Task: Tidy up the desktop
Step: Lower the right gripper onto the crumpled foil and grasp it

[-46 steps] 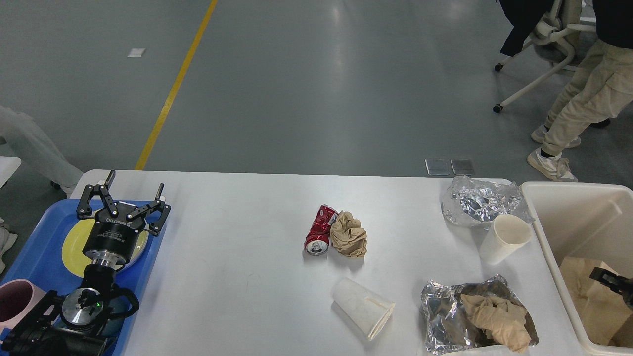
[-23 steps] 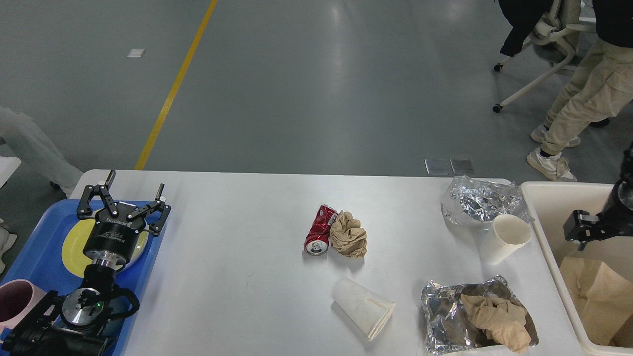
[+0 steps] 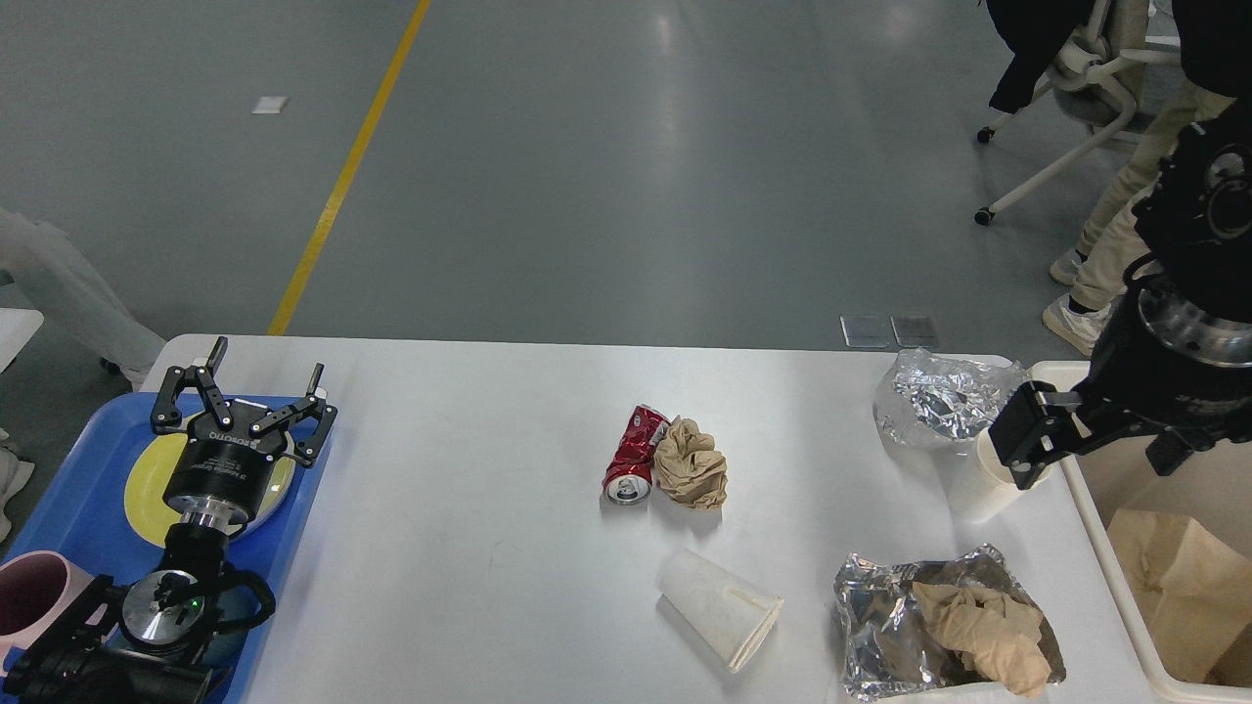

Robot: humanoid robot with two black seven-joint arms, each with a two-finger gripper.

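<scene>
The white desktop (image 3: 469, 528) carries litter: a crushed red can (image 3: 628, 456) touching a brown paper wad (image 3: 691, 463), a paper cup on its side (image 3: 721, 608), crumpled foil (image 3: 941, 399), an upright paper cup (image 3: 978, 489), and a foil sheet holding brown paper (image 3: 944, 626). My left gripper (image 3: 266, 367) stands open and empty over the yellow plate (image 3: 147, 484) on the blue tray (image 3: 78, 469). My right gripper (image 3: 1094, 448) hangs open and empty above the desk's right end, one finger (image 3: 1022, 440) in front of the upright cup's rim.
A cream bin (image 3: 1105, 518) with a brown paper bag (image 3: 1179, 587) inside stands off the desk's right edge. A pink mug (image 3: 29, 598) sits on the tray's near corner. A person's legs (image 3: 1105, 254) and an office chair (image 3: 1086, 68) are beyond the far right corner.
My right arm has risen out of the bin and swung left and forward, so its gripper now hangs over the bin's left wall by the upright cup. The left arm has not moved.
</scene>
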